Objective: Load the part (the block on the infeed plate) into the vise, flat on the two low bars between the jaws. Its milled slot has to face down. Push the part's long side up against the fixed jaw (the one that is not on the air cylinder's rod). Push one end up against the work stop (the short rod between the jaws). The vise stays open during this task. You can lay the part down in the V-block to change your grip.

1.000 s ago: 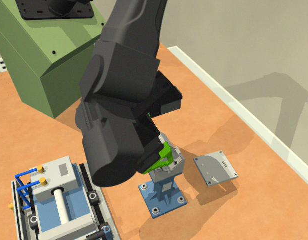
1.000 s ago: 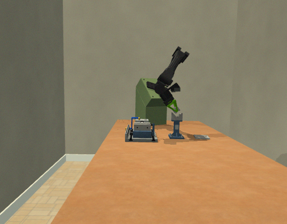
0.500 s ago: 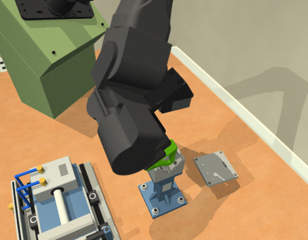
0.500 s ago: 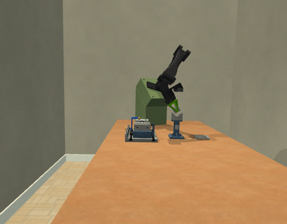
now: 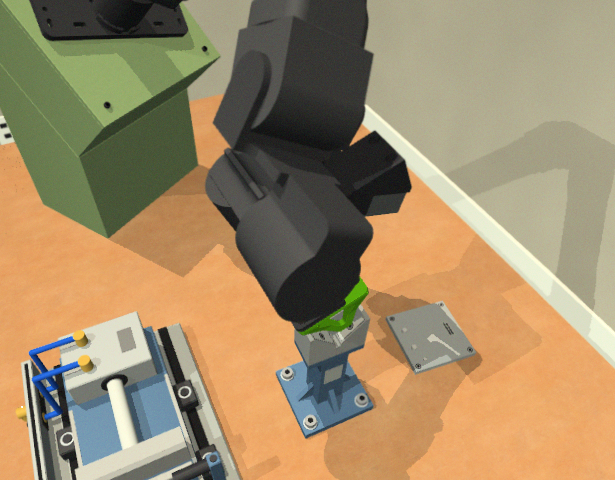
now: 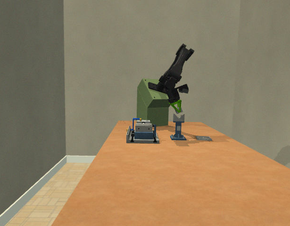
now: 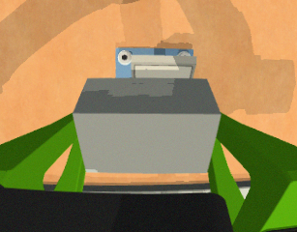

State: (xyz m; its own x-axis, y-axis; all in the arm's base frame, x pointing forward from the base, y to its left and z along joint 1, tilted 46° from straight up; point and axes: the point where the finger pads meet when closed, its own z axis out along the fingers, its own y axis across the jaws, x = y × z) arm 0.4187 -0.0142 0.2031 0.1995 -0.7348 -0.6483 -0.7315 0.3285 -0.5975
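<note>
My gripper [image 7: 146,116] with green fingers is shut on the part [image 7: 147,126], a grey block that fills the middle of the wrist view. In the top view the green fingers [image 5: 341,312] hold the part [image 5: 332,338] right at the top of the V-block [image 5: 325,377], which stands on a blue base. I cannot tell whether the part touches the V. In the exterior view the gripper [image 6: 177,108] is just above the V-block [image 6: 178,127]. The vise [image 5: 116,397] stands open at the lower left, with its white cylinder rod [image 5: 120,413]. The slot is not visible.
The grey infeed plate [image 5: 430,335] lies bare to the right of the V-block. A green machine housing [image 5: 95,113] stands at the back left. The table edge and a white skirting run along the right side.
</note>
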